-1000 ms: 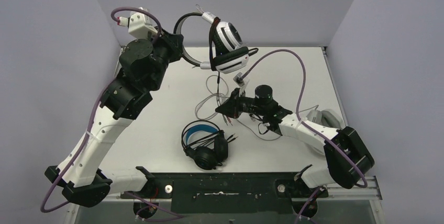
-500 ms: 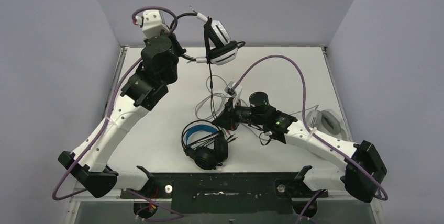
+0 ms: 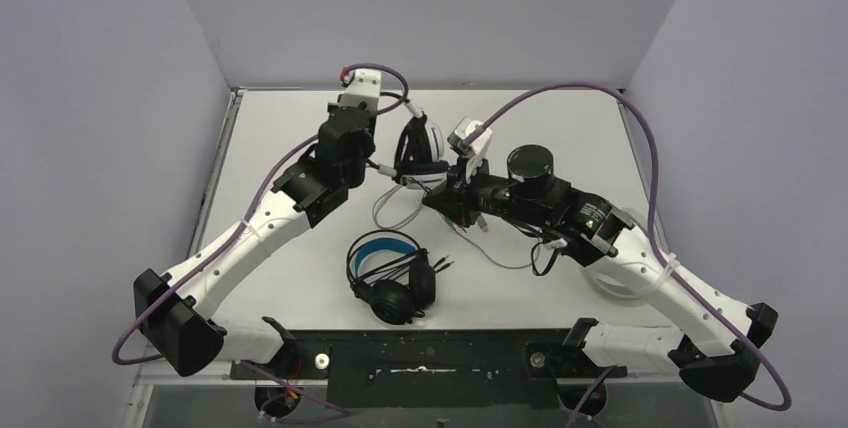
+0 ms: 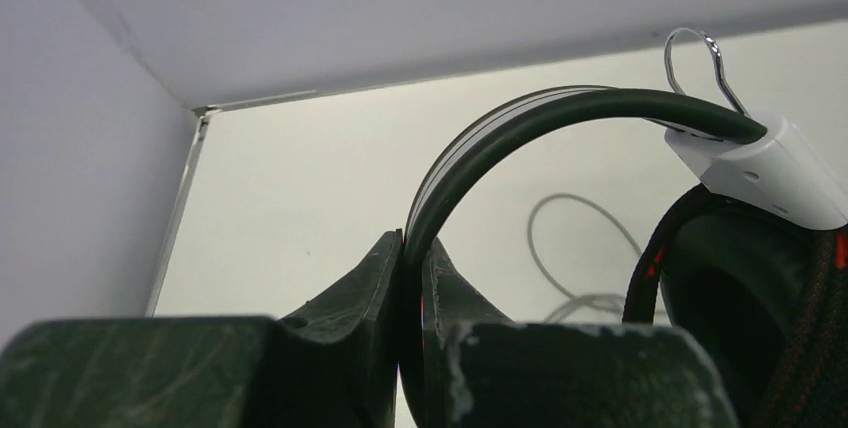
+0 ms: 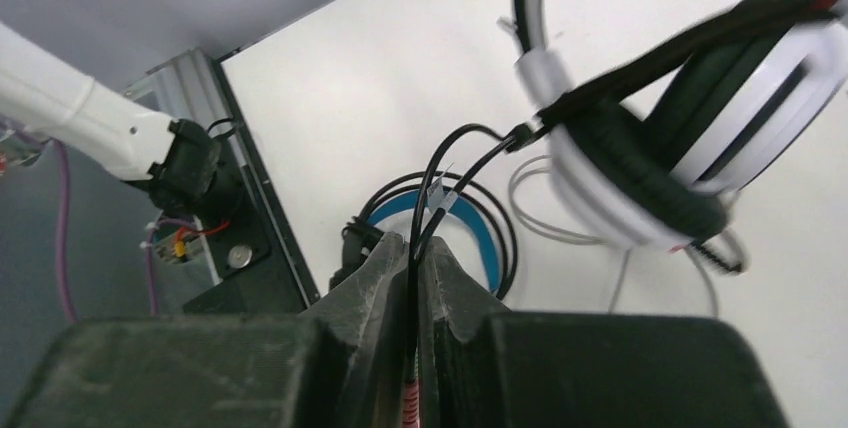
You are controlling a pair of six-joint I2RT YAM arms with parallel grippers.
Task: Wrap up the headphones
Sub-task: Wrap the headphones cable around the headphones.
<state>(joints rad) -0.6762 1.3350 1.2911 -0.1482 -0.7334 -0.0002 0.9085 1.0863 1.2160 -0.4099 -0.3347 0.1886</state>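
Plain lilac walls stood on three sides of a white tabletop (image 3: 270, 128).

Progress, as judged: early to middle, with no headset finished.
- White headset (image 3: 420, 153): it was held near the far middle of the tabletop. The left tool (image 4: 412, 278) was clamped across its headband (image 4: 520, 113). The right tool (image 5: 415, 268) was pinched tight on a dark cable (image 5: 440, 178) that ran up toward this headset's ear cup. The winding looked under way but not complete. Pale cable loops (image 3: 395, 210) lay slack on the tabletop beneath it.
- Black headset (image 3: 390, 273), with a blue-lined band: it lay at the near middle, its cable partly bunched beside the ear cups. I could not tell whether it was tidily wrapped.
- Pale grey headset (image 3: 600, 288): it sat at the near right, mostly hidden under the right arm. The state of its cable was not visible.

Left to do, as judged: finish winding the cable on the white headset and set it down, then handle whichever of the other two is loose.

Containers: no box, tray or bin appeared in any view. All three headsets were either held or lying directly on the tabletop.
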